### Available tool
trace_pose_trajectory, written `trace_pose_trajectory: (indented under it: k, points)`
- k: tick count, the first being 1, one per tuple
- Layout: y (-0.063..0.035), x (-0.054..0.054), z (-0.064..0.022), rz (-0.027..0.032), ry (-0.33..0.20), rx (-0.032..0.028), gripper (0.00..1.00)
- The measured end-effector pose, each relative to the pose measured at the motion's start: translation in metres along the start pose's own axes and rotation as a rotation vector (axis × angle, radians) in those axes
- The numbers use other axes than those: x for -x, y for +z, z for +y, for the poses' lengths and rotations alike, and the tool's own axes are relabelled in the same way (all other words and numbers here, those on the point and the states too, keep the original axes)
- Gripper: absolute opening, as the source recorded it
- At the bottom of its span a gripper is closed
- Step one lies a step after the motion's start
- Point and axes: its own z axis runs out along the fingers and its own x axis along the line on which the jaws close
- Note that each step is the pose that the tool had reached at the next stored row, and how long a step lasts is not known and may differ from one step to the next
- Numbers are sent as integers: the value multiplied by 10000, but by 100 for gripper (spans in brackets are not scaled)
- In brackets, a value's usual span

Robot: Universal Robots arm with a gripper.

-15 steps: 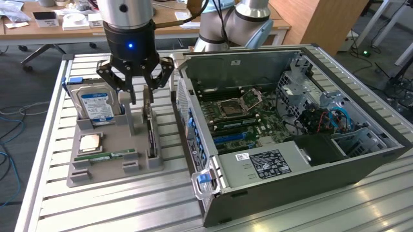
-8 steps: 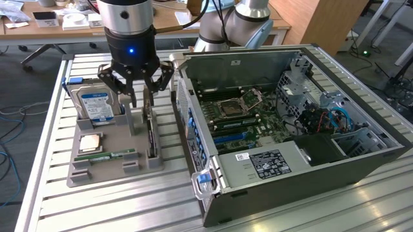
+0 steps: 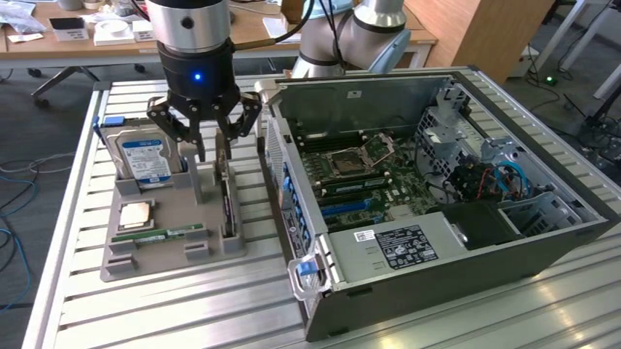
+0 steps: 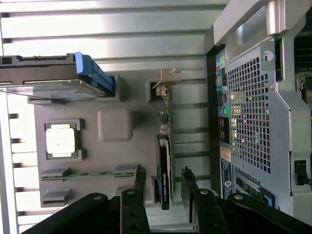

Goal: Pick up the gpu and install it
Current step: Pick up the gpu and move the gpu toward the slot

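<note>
In the exterior view the black multi-link pincer (image 3: 214, 149) is hanging with its fingers spread, straddling the top edge of the gpu (image 3: 227, 200). The gpu is a thin dark card standing on its long edge directly beneath the pincer, in a slot of the grey moulded holder (image 3: 165, 265). I judge the holder is keeping it upright so that both flat faces are offering themselves to the fingers. The silver hard drive in a blue frame (image 3: 145, 156) is standing edge-up just beside the pincer. On the pincer's other side the open dark-grey computer case (image 3: 437, 240) is lying on the slatted aluminium tabletop (image 3: 194, 313), its board exposed from above.

In the wrist view the pincer (image 4: 163, 176) is showing one finger on each side of the gpu (image 4: 165, 168), seen edge-on, with a gap on both sides, so nothing is being pinched. The gpu's lower edge is sitting sunk in the slot, its pale bracket is hard to make out, and the finger bases are running off the frame
</note>
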Motion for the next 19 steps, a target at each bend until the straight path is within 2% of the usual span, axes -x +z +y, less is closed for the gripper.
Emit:
trace_pose_trajectory:
  k: [5, 11, 19]
  points:
    - [12, 0, 0, -4, -1, 4, 43]
    - [96, -3, 0, 0, 0, 0, 43]
    - [160, -5, 2, 0, 0, 0, 43]
